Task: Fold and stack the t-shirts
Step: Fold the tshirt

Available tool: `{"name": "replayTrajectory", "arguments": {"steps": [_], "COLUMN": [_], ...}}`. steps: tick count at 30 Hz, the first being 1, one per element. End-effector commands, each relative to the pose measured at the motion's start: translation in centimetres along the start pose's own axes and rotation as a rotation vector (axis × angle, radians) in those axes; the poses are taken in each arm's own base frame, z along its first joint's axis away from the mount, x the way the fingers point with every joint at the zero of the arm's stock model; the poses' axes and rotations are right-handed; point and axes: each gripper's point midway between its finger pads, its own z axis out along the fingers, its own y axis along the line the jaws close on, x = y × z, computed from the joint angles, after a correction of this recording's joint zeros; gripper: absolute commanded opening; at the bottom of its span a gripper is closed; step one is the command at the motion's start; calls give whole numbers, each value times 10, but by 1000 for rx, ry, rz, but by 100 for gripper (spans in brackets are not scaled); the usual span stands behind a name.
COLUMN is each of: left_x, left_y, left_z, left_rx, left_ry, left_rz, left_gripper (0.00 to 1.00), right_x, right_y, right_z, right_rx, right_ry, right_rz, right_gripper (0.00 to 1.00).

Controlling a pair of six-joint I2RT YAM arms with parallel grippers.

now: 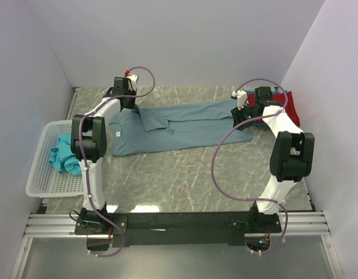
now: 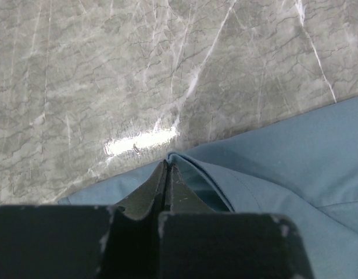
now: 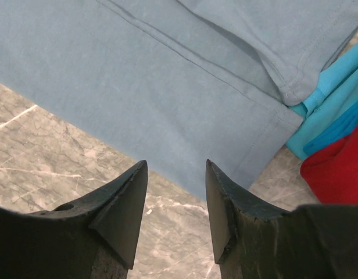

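Note:
A large blue-grey t-shirt (image 1: 179, 125) lies spread across the back of the marble table, one part folded over itself. My left gripper (image 1: 128, 103) is at its far left end. In the left wrist view the jaws (image 2: 168, 165) are pressed together, with a raised fold of the blue-grey cloth (image 2: 283, 163) running up to their tip. My right gripper (image 1: 243, 119) hovers open over the shirt's right hem (image 3: 167, 70), nothing between its fingers (image 3: 176, 168). A red t-shirt (image 3: 336, 168) and a teal t-shirt (image 3: 336, 99) lie just beyond that hem.
A white slatted basket (image 1: 36, 174) stands at the left edge with a crumpled teal t-shirt (image 1: 64, 154) in it. The red t-shirt (image 1: 290, 107) sits against the right wall. White walls close in the left, back and right sides.

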Motion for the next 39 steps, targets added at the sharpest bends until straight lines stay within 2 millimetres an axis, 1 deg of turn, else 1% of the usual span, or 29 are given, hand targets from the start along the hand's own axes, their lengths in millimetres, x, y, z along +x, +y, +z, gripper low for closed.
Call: {"name": "replayTrajectory", "arguments": {"steps": [1, 5, 6, 9, 13, 14, 16, 17, 18, 20, 23, 24, 25, 27, 28, 30, 31, 37, 38, 39], "left_x": [-22, -30, -37, -46, -52, -56, -56, -61, -58, -59, -64, -57, -61, -61, -66, -67, -74, -80, -81, -82], "left_y": [3, 4, 5, 4, 5, 5, 6, 7, 7, 7, 8, 8, 8, 9, 10, 11, 11, 9, 10, 11], "left_z": [-10, -11, -13, -15, -18, -21, -24, -28, -28, -32, -44, -43, -46, -51, -52, -56, -56, -51, -48, -47], "left_rx": [1, -5, -4, 0, -2, -3, -8, -11, -12, -15, -21, -22, -24, -29, -32, -36, -39, -32, -35, -39], "left_ry": [-59, -75, -88, -108, -122, -134, -137, -153, -150, -159, -191, -185, -209, -230, -256, -265, -292, -295, -293, -294], "left_rz": [-9, -5, -3, -4, 0, 1, 4, 6, 9, 7, 4, 5, 4, 24, 32, 55, 61, 80, 80, 78], "left_gripper": [1, 1, 1, 1, 1, 1, 1, 1, 1, 1, 1, 1, 1, 1, 1, 1, 1, 1, 2, 7], "right_x": [-9, -8, -9, -8, -8, -9, -9, -9, -9, -9, -10, -10, -10, -10, -10, -11, -10, -9, -9, -8], "right_y": [6, 7, 7, 8, 9, 9, 10, 11, 11, 12, 12, 13, 13, 13, 14, 14, 14, 14, 14, 15], "right_z": [-6, -5, -5, -4, -4, -4, -3, -3, -2, -2, -2, -2, -2, -2, -2, -2, -3, -1, -1, -1], "right_rx": [-7, -12, -12, -14, -16, -15, -17, -19, -21, -23, -23, -23, -24, -25, -25, -26, -27, -31, -32, -34], "right_ry": [-26, -24, -25, -21, -19, -20, -20, -18, -17, -16, -17, -17, -17, -18, -18, -20, -20, -14, -13, -14], "right_rz": [-23, -24, -25, -26, -31, -33, -35, -37, -38, -38, -40, -42, -44, -43, -43, -43, -42, -43, -42, -40], "right_gripper": [52, 52, 52, 52, 52, 52, 53, 53, 53, 53, 53, 53, 53, 53, 53, 53, 53, 53, 53, 53]}}
